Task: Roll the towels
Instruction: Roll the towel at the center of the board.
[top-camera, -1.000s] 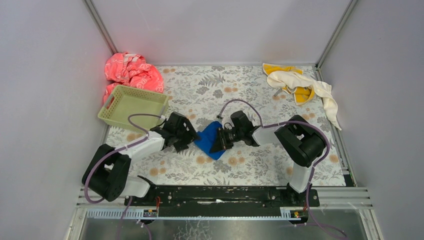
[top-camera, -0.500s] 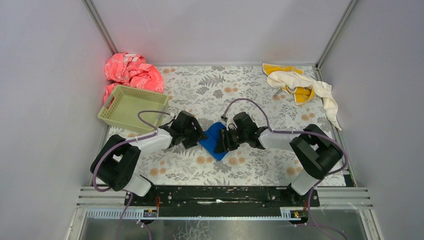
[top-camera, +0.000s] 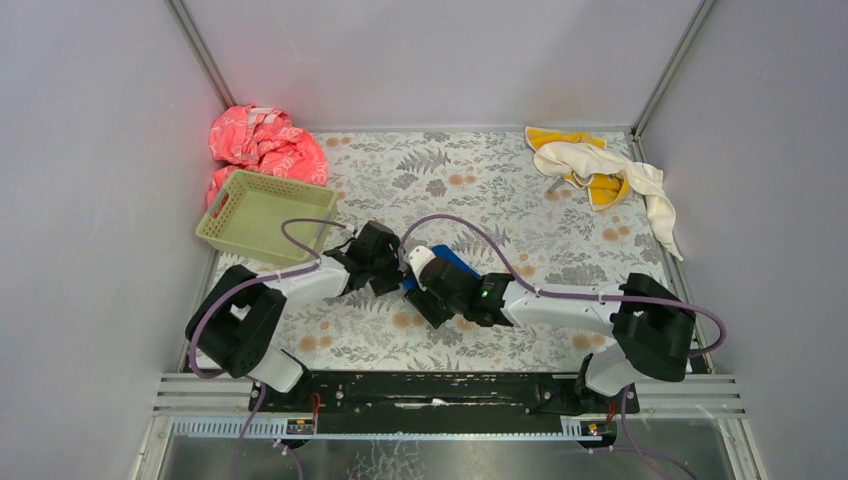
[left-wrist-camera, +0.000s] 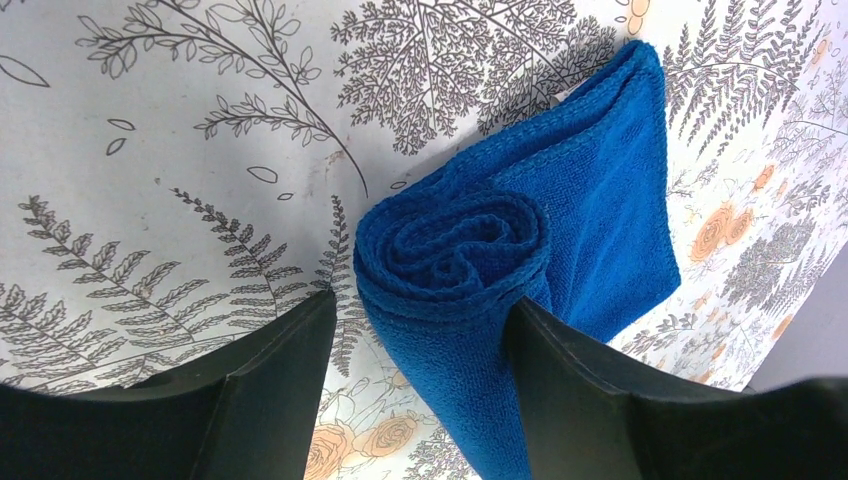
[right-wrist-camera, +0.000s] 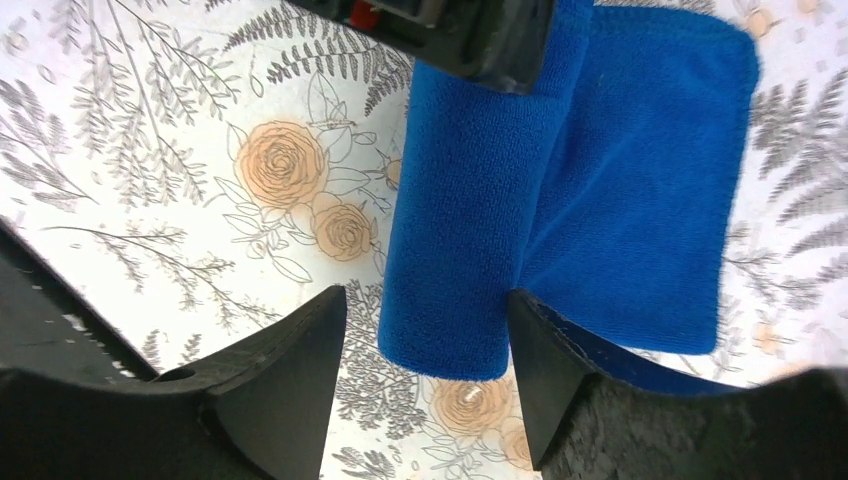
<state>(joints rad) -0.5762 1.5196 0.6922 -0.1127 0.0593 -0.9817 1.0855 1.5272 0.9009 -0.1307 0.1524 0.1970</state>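
The royal blue towel (left-wrist-camera: 600, 190) lies partly rolled on the floral mat; its spiral end (left-wrist-camera: 460, 250) faces the left wrist camera. In the top view only a strip of the blue towel (top-camera: 462, 267) shows. My left gripper (left-wrist-camera: 420, 330) is open and straddles one end of the roll, its right finger (left-wrist-camera: 580, 390) against the cloth. My right gripper (right-wrist-camera: 430, 340) is open and straddles the other end of the roll (right-wrist-camera: 460, 230), with the flat tail (right-wrist-camera: 650, 180) to the right. The cream-white towel (top-camera: 600, 158) and the yellow-orange towel (top-camera: 606, 189) lie heaped at the back right.
A pale green basket (top-camera: 222, 232) stands at the left edge of the mat. The pink-red patterned cloth (top-camera: 265, 145) is bunched behind it in the back left corner. Grey walls enclose the mat on three sides. The two wrists (top-camera: 400, 270) are close together mid-mat.
My right arm has stretched out and its gripper has turned and risen over the near end of the blue towel. My left gripper has moved right, up to the roll.
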